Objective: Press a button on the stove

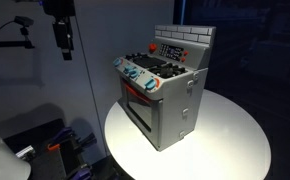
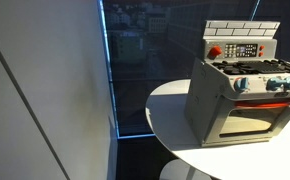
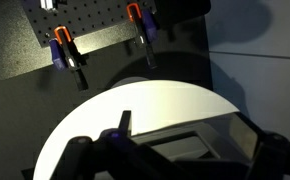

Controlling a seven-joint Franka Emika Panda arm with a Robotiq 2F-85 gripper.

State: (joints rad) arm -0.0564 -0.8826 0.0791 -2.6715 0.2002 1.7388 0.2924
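Observation:
The stove is a small grey toy with a brick-pattern back panel, teal knobs and a windowed oven door. It stands on a round white table and shows in both exterior views. A red button sits on its back panel. My gripper hangs high up, well away from the stove and off past the table's edge. In the wrist view its dark fingers look spread apart with nothing between them, and the stove's oven door lies below.
A pegboard with orange clamps lies beyond the table in the wrist view. A camera on an arm stands near the gripper. A white wall panel and a dark window flank the table.

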